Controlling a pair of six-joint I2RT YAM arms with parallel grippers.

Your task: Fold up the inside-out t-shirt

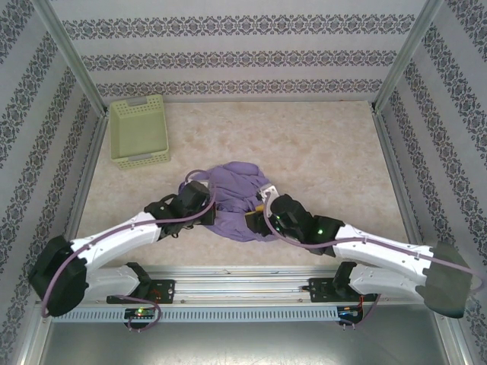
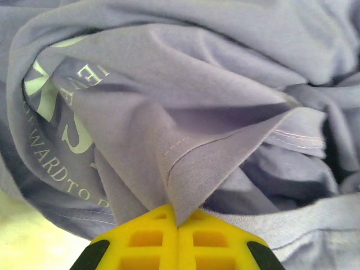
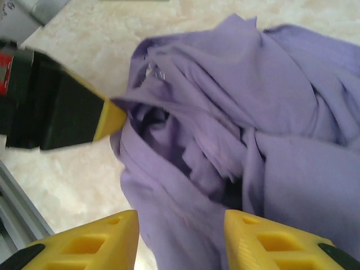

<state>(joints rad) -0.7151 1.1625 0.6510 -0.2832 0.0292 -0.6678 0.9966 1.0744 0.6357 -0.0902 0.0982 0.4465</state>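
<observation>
- Pinching a stitched hem of the shirt (image 2: 185,140) in the left gripper (image 2: 179,222), fingers pressed together on the cloth.
- Hanging over the heap with the right gripper (image 3: 180,236), jaws apart, gripping nothing.
- Lying bunched on the table (image 1: 327,152) between both arms, near the front edge, well apart from the basket (image 1: 138,131).
- Likely calling for a slow outward pull on the hem while seating the right jaws on a second edge, spreading before folding.
- Hiding collar and sleeves in the crumple; showing the lettering (image 2: 56,112) only partly, cut off by folds.
</observation>
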